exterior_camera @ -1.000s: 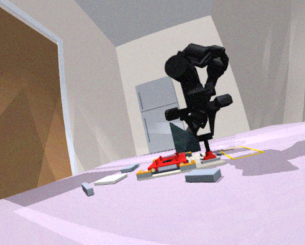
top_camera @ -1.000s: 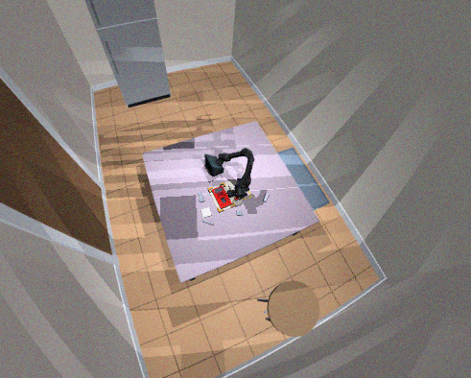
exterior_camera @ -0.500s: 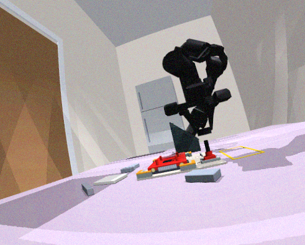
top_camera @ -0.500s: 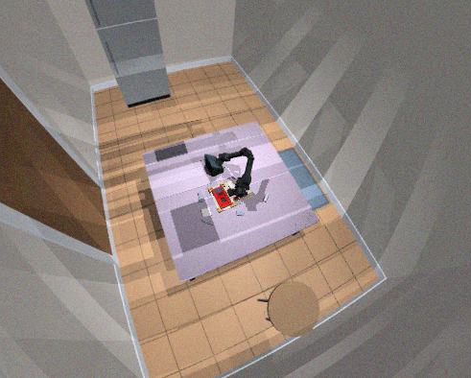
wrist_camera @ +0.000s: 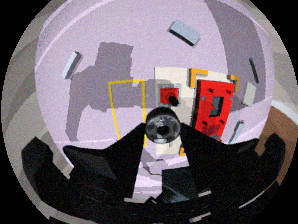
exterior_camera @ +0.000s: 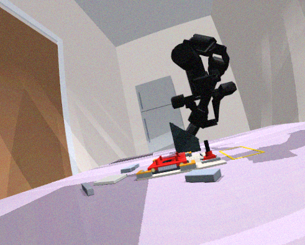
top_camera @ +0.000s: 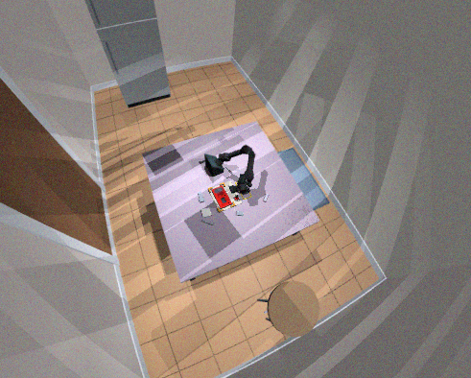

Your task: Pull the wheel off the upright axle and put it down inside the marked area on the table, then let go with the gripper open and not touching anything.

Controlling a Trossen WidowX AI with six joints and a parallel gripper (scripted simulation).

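Observation:
The wheel, a dark ring with a lighter hub, is held between the fingertips of my gripper [exterior_camera: 208, 122] [wrist_camera: 163, 126], which is shut on it. The upright black axle [exterior_camera: 206, 145] [wrist_camera: 173, 101] stands bare in its red base [exterior_camera: 209, 156] on the cream board. The wheel is above the axle, clear of it, with a gap between them in the exterior view. The marked area, a yellow outline [exterior_camera: 252, 149] [wrist_camera: 126, 81], lies flat on the table beside the board, on the axle's side. In the top view the arm hides much of this area.
A red assembly [top_camera: 222, 197] [exterior_camera: 166, 162] [wrist_camera: 204, 115] with orange corner pieces sits on the same board. A blue-grey block [top_camera: 240, 213] [exterior_camera: 203, 176] [wrist_camera: 184, 32] lies near the board. Another block [top_camera: 266, 198] [wrist_camera: 71, 65] lies beyond the marked area. A dark wedge [top_camera: 214, 164] [exterior_camera: 183, 140] stands behind the board.

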